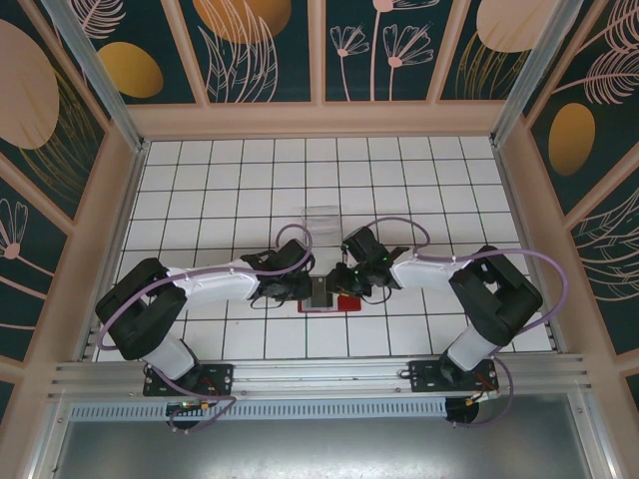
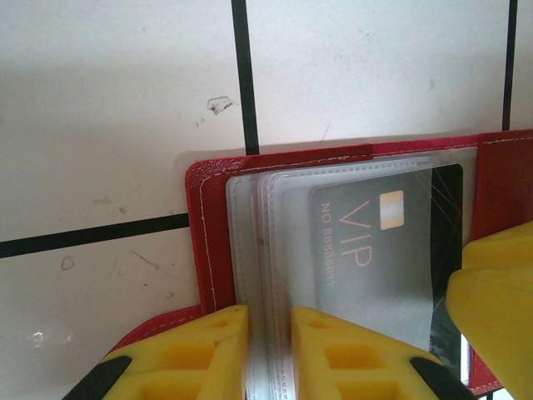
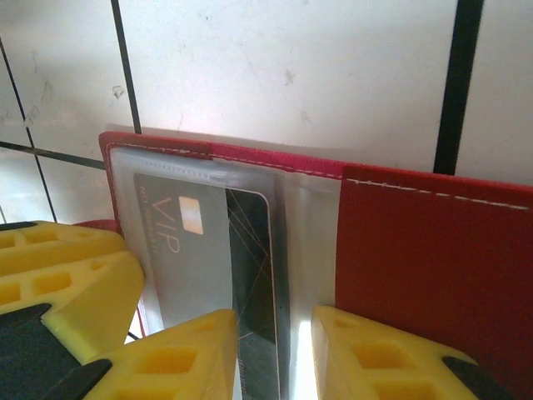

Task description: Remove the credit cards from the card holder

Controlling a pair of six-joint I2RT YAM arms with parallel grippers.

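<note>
Left wrist: left pincer (image 2: pixel 269 337) seemingly pinches card holder (image 2: pixel 208 221) sleeves; right pincer (image 3: pixel 275 337) still closing at the card's edge

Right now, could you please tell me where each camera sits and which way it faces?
Top external: above and behind the bases, looking down at the tiled table; both arms, left gripper and right gripper together over the card holder.
Left wrist: close over the card holder, looking past its own yellow fingers at the VIP card.
Right wrist: likewise, own fingers below.
Shared: both wrist views show the VIP card.
</note>
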